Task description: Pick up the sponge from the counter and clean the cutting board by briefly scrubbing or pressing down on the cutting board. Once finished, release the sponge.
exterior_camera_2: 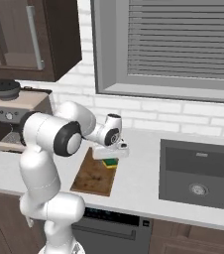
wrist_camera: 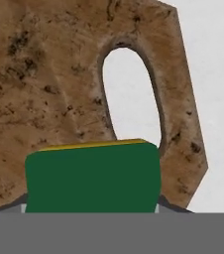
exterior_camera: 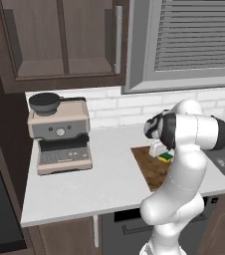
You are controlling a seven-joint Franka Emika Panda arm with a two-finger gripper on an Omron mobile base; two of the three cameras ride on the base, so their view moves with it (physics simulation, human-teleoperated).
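My gripper (exterior_camera_2: 110,155) is shut on the sponge (exterior_camera_2: 110,162), a small yellow block with a dark green layer that faces the hand camera (wrist_camera: 91,176). The sponge sits low over the far end of the dark brown cutting board (exterior_camera_2: 93,179), beside its pale slot (wrist_camera: 129,92). I cannot tell whether it presses on the wood. In the left base view the sponge (exterior_camera: 166,157) peeks out under the hand, above the board (exterior_camera: 150,168). The board lies on the light counter (exterior_camera: 99,182). In the hand view the sponge hides most of the fingers.
A beige coffee machine (exterior_camera: 62,134) stands on the counter's left. A dark sink (exterior_camera_2: 198,171) is set into the counter right of the board. Wall cabinets (exterior_camera: 59,40) and a shuttered window (exterior_camera_2: 183,39) hang above the brick backsplash.
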